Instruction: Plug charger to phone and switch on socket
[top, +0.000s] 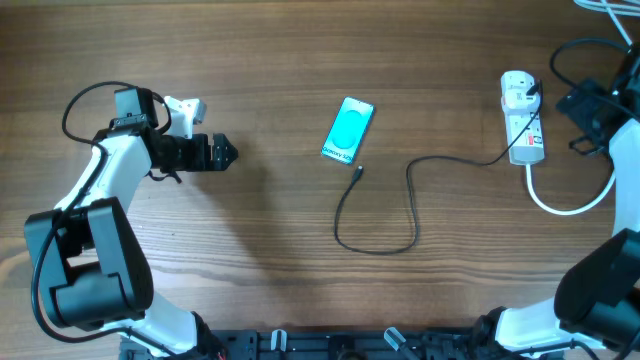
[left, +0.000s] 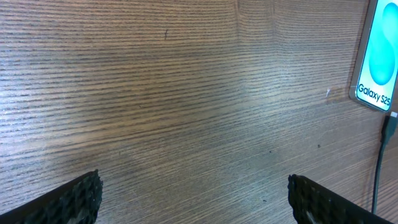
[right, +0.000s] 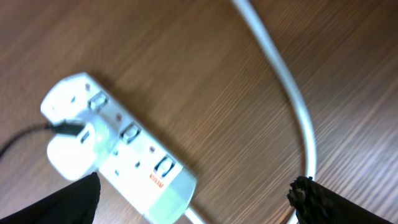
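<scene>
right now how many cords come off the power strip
2: the black charger cable loops left toward the phone; the thick white cord curves right from the near end of the socket.

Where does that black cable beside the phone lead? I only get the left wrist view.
Observer: The cable makes a big loop, then runs into a white power strip at the far right.
Operator: Is anything near that strip?
Observer: Yes, the right pincer hovers open above it.
Operator: And the strip's own cord?
Observer: A thick white cord leaves the strip's end and curves off to the right.
</scene>
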